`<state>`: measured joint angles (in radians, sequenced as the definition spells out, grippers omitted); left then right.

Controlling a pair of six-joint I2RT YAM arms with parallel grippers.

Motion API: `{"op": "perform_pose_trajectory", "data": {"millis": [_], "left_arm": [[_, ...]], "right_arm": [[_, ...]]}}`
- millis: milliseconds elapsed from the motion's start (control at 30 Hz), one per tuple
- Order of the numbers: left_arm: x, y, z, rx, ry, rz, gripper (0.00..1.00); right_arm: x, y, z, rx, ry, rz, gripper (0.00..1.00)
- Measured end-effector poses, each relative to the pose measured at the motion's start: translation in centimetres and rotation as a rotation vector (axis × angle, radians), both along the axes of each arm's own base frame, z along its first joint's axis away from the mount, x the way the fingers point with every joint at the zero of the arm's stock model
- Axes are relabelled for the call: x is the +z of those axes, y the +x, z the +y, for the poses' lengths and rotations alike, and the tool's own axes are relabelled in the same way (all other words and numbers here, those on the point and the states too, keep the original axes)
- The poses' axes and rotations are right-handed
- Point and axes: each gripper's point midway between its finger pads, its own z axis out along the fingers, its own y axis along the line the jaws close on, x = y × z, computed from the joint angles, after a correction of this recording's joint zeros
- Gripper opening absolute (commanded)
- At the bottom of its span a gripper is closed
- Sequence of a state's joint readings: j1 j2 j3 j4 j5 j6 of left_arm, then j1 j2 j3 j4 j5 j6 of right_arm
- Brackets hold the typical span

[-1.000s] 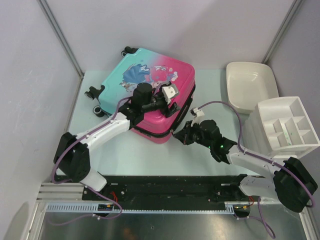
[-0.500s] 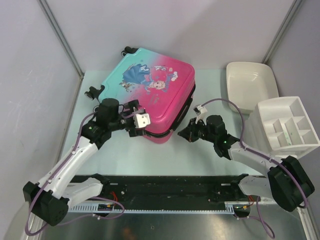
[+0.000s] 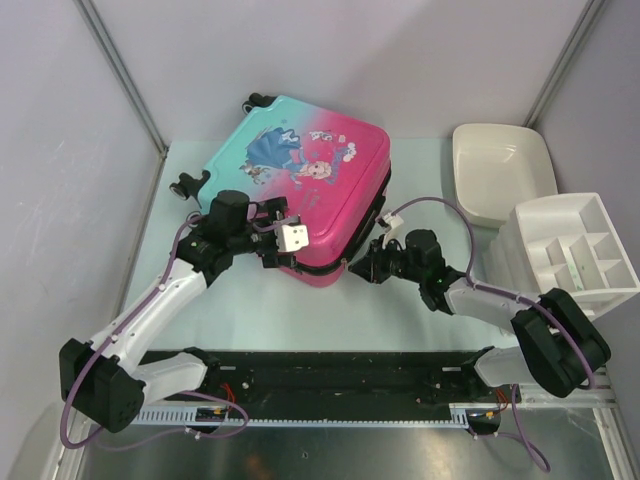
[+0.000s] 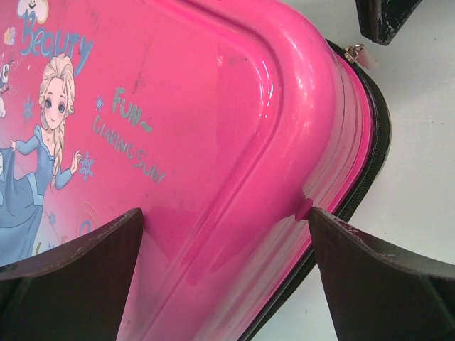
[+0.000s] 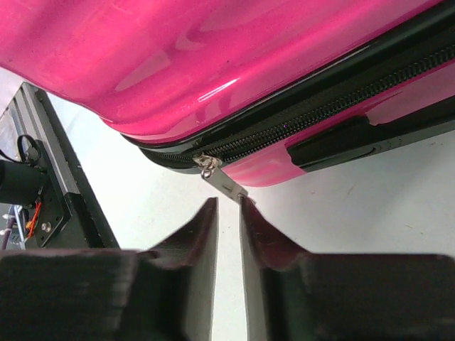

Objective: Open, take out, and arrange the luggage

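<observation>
Pale green table (image 3: pixel 300 320), plain grey walls (image 3: pixel 350 50)

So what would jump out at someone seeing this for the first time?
The bright pink-and-teal luggage with its cartoon princess, lying closed at the middle of the table. The left fingers stand wide open over its pink near corner, while the right fingers, nearly together, sit right at the small metal zipper pull on its near edge.

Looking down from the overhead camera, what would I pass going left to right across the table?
luggage → right pincer at its zipper corner → white tub → white compartment organiser
</observation>
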<state>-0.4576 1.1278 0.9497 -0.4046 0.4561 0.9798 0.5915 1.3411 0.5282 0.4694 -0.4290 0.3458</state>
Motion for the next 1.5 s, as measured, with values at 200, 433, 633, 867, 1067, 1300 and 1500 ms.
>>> {"op": "perform_pose_trajectory", "data": {"millis": [200,433,633,867,1067,1300,1500], "left_arm": [[0.0,0.0,0.0,0.000,-0.001,-0.001,1.00],[0.0,0.0,-0.1,-0.004,-0.005,0.000,1.00],[0.0,-0.1,-0.1,-0.007,-0.006,0.001,1.00],[0.0,-0.1,-0.2,-0.007,-0.010,-0.002,1.00],[0.2,-0.1,0.1,-0.003,-0.005,-0.027,1.00],[0.3,-0.2,0.9,0.026,0.012,-0.055,1.00],[0.2,-0.1,1.3,0.033,0.031,-0.073,1.00]], "right_arm": [[0.1,0.2,-0.1,0.017,-0.017,-0.047,0.49],[-0.6,0.3,0.6,0.057,-0.038,-0.097,0.51],[-1.6,0.2,1.6,0.103,-0.071,-0.158,0.45],[-2.3,1.0,1.8,0.098,-0.117,-0.236,0.23],[-1.9,1.2,2.0,0.101,-0.121,-0.275,0.00],[-1.5,0.3,1.4,0.119,-0.121,-0.265,0.00],[-0.7,-0.8,0.3,0.121,-0.127,-0.280,0.00]]}}
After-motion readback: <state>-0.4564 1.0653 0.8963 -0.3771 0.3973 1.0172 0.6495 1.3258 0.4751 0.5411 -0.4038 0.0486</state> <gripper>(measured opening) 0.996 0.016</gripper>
